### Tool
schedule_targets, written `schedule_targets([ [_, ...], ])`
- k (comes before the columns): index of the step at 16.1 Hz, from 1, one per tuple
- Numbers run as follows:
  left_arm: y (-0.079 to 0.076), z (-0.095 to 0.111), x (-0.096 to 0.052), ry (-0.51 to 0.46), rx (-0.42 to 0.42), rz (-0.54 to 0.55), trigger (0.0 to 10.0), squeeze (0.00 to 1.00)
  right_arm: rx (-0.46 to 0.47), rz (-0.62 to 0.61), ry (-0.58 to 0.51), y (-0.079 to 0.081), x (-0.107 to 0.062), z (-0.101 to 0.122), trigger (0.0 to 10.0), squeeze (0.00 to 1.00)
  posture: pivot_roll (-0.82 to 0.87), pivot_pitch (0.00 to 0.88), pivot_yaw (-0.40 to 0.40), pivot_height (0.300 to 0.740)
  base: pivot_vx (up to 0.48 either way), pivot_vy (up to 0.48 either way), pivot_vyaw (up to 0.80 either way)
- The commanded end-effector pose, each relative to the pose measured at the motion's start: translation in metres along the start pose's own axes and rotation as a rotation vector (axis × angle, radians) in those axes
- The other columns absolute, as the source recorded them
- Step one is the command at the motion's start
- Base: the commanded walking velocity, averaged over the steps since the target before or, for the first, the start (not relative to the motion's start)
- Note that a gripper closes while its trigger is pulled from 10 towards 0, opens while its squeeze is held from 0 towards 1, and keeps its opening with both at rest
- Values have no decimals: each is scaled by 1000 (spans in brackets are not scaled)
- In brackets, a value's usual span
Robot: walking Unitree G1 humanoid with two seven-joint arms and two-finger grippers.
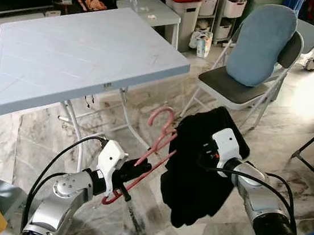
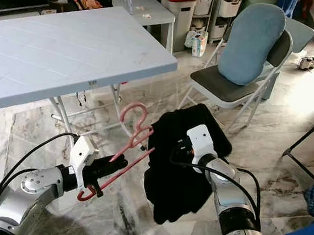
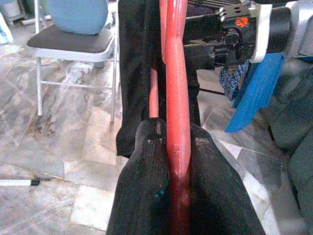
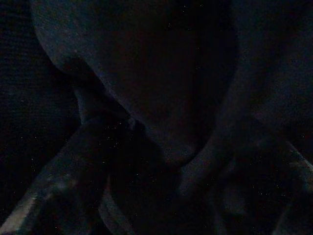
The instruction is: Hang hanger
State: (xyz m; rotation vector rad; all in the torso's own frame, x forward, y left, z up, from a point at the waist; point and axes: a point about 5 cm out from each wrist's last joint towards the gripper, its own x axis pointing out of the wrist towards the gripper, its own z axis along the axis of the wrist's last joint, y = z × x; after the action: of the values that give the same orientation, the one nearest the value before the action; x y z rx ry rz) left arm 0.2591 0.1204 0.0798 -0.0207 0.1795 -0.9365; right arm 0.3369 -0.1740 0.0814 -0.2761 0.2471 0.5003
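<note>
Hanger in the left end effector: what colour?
Pinkish red hanger, clearest in the left wrist view.

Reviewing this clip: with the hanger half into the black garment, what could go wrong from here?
1. The left gripper pinches the pink hanger near one end of its bar, so the long free part may twist or slip between the fingers.
2. The right gripper is buried in the black garment, and its wrist view is dark; the grip is hard to judge, and the cloth might slide off.
3. The hanger's hook points toward the table legs and could snag.
</note>
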Motion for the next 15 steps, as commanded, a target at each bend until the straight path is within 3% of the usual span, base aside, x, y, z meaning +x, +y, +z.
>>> schedule_targets([
  [1, -1, 13, 0, -52, 25, -26, 0, 0, 9, -11, -17, 1, 1, 5, 0, 0, -98, 7, 49, 740, 0, 0, 0],
  [3, -1, 14, -1, -57, 25, -18, 0, 0, 31, -40, -12, -2, 0, 4, 0, 0, -96, 8, 48, 740, 0, 0, 0],
  [5, -2, 13, -2, -47, 22, -24, 0, 0, 132, -102, -35, -8, -1, 5, 0, 0, -94, 9, 46, 740, 0, 0, 0],
  [11, -3, 10, -4, -33, 22, -20, 0, 0, 241, -166, -77, -19, -3, 11, 0, 0, -97, 10, 42, 740, 0, 0, 0],
  [15, -3, 3, -7, -14, 16, 13, 0, 0, 308, -309, -232, -47, -9, 40, 0, 0, -100, 6, 36, 740, 0, 0, 0],
])
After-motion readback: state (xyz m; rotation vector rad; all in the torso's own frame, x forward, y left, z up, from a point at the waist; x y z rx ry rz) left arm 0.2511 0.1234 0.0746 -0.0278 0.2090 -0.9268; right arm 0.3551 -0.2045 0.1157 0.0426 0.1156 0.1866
